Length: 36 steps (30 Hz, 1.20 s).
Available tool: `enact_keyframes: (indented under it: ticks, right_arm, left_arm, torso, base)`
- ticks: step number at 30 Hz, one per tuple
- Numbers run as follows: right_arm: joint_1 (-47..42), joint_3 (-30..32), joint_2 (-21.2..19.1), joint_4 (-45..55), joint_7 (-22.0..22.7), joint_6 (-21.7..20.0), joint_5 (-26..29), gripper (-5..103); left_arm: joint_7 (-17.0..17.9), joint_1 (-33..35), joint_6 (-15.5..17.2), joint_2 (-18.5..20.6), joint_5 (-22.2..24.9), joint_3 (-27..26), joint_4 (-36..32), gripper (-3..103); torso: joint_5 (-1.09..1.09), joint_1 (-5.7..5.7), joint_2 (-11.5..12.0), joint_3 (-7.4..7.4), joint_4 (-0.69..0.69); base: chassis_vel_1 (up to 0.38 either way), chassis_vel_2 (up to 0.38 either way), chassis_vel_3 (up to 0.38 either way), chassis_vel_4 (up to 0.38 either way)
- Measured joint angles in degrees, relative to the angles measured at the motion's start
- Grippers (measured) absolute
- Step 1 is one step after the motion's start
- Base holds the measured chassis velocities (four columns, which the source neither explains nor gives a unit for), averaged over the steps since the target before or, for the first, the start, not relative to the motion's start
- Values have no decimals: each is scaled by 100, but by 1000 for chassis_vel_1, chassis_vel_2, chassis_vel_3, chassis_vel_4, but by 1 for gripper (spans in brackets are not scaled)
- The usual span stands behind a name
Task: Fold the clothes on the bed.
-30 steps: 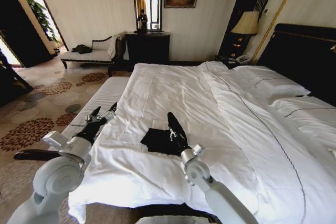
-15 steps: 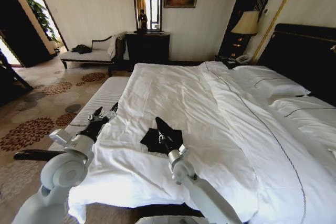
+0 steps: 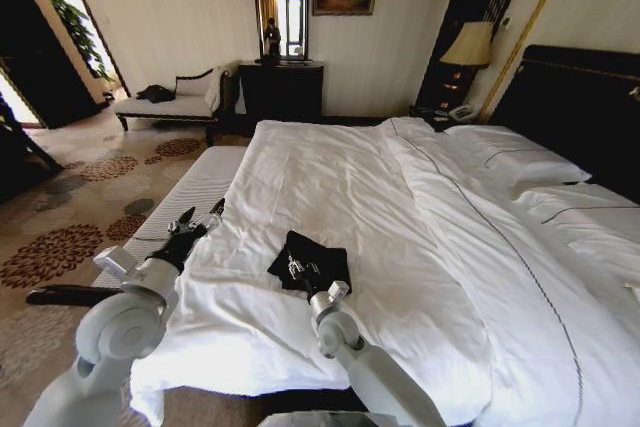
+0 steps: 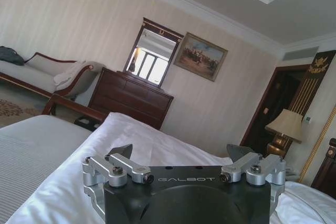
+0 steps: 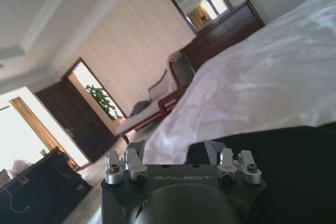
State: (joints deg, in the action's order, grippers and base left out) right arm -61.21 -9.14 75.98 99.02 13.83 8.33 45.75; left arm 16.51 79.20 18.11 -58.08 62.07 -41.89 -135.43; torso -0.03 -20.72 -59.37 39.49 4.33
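The black soft-fabric T-shirt (image 3: pixel 312 260) lies flat near the foot edge of the big white-sheeted bed (image 3: pixel 420 227). The right gripper (image 3: pixel 296 268) hovers over its near side, fingers spread open. The left gripper (image 3: pixel 196 217) waits by the bed's left edge, also wide open.

Clearance on the bed (image 3: pixel 420 207)

Open white duvet all around the T-shirt (image 3: pixel 322 259); the right gripper (image 3: pixel 293 265) sits over its near-left part; the left gripper (image 3: pixel 197 215) stands apart.
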Motion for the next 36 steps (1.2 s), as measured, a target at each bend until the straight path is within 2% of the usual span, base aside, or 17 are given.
enact_keyframes:
  ticks: [3,4,6,7,9,11,13,22,29,36]
  right_arm:
    - [2,89,-99,201,-596,509,280,77]
    - [2,89,-99,201,-596,509,280,77]
    - [102,271,-105,176,-686,553,561,88]
    - [195,383,-88,57,-635,514,746,93]
    - [251,450,-78,-62,-570,464,883,93]
    - [423,540,-5,-450,-284,227,1386,99]
    - [542,519,71,-710,-162,119,1562,100]
    - [974,276,433,-1384,-126,-45,1656,100]
    - [893,-227,837,-1756,-211,-46,1260,100]
    - [731,-569,1036,-1776,-343,66,817,100]
  left_arm:
    - [20,26,7,15,14,-51,-39,100]
    - [20,26,7,15,14,-51,-39,100]
    - [32,46,18,8,14,-62,-68,100]
    - [37,70,25,-2,12,-68,-89,100]
    - [40,91,27,-9,3,-78,-109,100]
    - [46,152,34,-27,-21,-110,-156,100]
    - [47,198,34,-44,-61,-133,-186,100]
    - [50,342,34,-110,-141,-211,-304,100]
    - [70,433,35,-58,-106,-388,-397,100]
    - [74,447,33,-61,-99,-415,-401,100]
  torso:
    - [0,1,0,0,0]
    - [0,1,0,0,0]
    - [0,1,-1,0,1]
    - [-1,0,-1,0,0]
    - [-1,0,0,0,-1]
    - [0,0,0,1,2]
    - [-1,0,0,1,1]
    - [-1,0,0,0,-1]
    - [-2,0,0,0,1]
    - [-1,0,0,0,-1]
  base:
    - [0,0,0,0]
    - [0,0,0,0]
    - [0,0,0,0]
    - [0,0,0,0]
    - [0,0,0,0]
    - [0,0,0,0]
    - [0,0,0,0]
    - [0,0,0,0]
    - [0,0,0,0]
    - [0,0,0,0]
